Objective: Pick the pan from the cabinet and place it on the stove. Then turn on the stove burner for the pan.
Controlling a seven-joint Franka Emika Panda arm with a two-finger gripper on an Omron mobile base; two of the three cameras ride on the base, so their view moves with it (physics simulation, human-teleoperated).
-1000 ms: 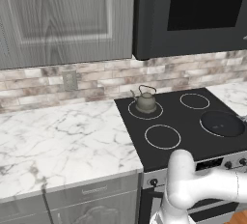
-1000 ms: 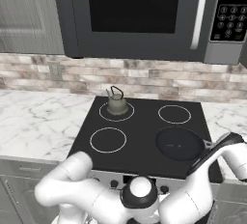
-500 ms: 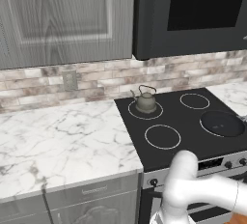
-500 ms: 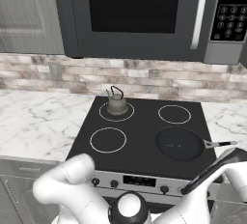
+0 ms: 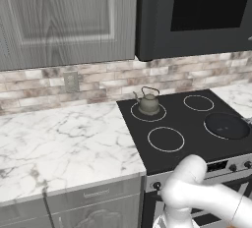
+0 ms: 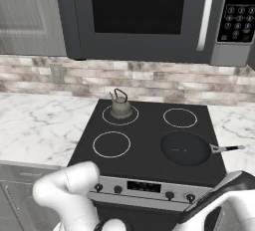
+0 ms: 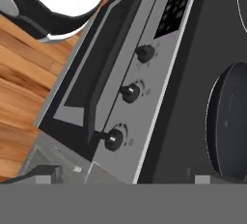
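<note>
Pan location: the pan (image 6: 185,148) sits on the stove (image 6: 149,140), over the front right burner, its thin straight handle (image 6: 227,149) pointing right past the glass edge. It also shows in the left base view (image 5: 226,126).
Cabinet: the cabinet (image 5: 66,18), grey wood-grain with a framed panel door, stands shut at upper left.
Stage, judged: placement looks complete; the burner knob is the step in hand.
End effector: its fingertips sit too low in the hand view to judge by eye; the jaws stand spread wide and hold nothing.
Hand view: three black knobs on the silver front strip, the nearest knob (image 7: 115,139) lowest in frame, then the middle knob (image 7: 130,93) and the far knob (image 7: 144,53).
Advice: confirm which knob serves the pan's ring before closing; centre the jaws over that knob, square to its face, close firmly, then rotate without pulling outward.
Risk: the knobs are small, smooth and closely spaced; an off-centre grip may slip or brush a neighbour.
Materials: flat black glass cooktop with thin white rings; matte black shallow pan; small grey-green kettle (image 6: 120,106) on the rear left ring; white veined marble tabletop (image 5: 59,146).
</note>
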